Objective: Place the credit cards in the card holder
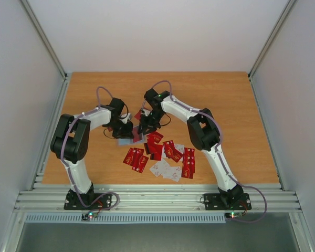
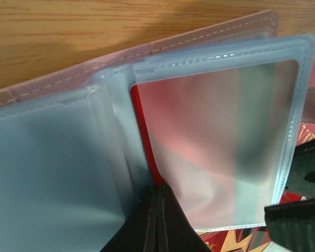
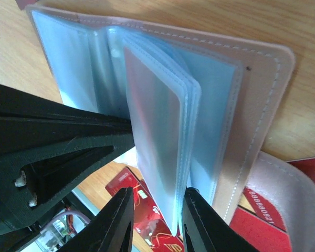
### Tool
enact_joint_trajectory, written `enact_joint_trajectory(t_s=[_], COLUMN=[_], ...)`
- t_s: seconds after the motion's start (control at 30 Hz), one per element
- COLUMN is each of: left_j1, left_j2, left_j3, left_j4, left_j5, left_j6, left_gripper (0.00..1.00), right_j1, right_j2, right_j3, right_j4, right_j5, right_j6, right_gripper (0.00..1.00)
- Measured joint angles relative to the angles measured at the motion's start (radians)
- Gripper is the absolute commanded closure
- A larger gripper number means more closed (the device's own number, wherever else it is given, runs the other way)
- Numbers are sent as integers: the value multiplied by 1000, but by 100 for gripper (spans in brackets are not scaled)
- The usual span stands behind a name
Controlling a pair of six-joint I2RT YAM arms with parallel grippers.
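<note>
The card holder (image 1: 130, 139) lies open on the table, tan outside with clear plastic sleeves (image 2: 220, 136) inside. One red credit card (image 2: 142, 131) sits in a sleeve. My left gripper (image 2: 157, 210) is shut, its tips against the card at the opening of that sleeve by the spine. My right gripper (image 3: 159, 191) is open and straddles the raised stack of sleeves (image 3: 157, 131). The stack touches its right finger (image 3: 202, 226) and stands apart from the other. In the top view both grippers (image 1: 125, 129) (image 1: 145, 125) meet over the holder. Several red and white credit cards (image 1: 168, 153) lie loose in front of it.
More red cards (image 3: 147, 223) lie right under the holder and the right gripper. The left gripper's black body (image 3: 52, 157) fills the left of the right wrist view, close to the right fingers. The wooden table (image 1: 226, 105) has grey walls at both sides.
</note>
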Motion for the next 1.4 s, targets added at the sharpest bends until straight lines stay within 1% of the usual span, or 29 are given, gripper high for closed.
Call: enact_joint_trajectory(t_s=[0.17,0.33,0.63,0.87,1.0,1.17,1.4], left_j1=[0,-1,13,81,117,151,165], left_j2=[-7,-55,-211,-361,-428,-497,-547], left_j3=[0,0,-13,-76,-108,-163,-203], left_j4=[-1,-4,-22,-56,-80,-110,-150], left_j5=[0,-3,-24,-29,-32,-41,-48], left_j6=[-5,-25,-76,-117,-121,-121,-114], left_gripper=[98,97,94,93,93,93,93], right_j1=[15,28,43,71,89,108,119], right_j2=[0,0,0,6,42,131,206], right_j3=[14,25,80,151,220,337,401], right_j4=[-8,-10,-13,-14,-19,-40,-58], right_j5=[-4,-11,-21,-34,-39,-49,-57], right_j6=[-3,-2,10,28,39,51,85], right_gripper=[73,73,73,72,72,72,72])
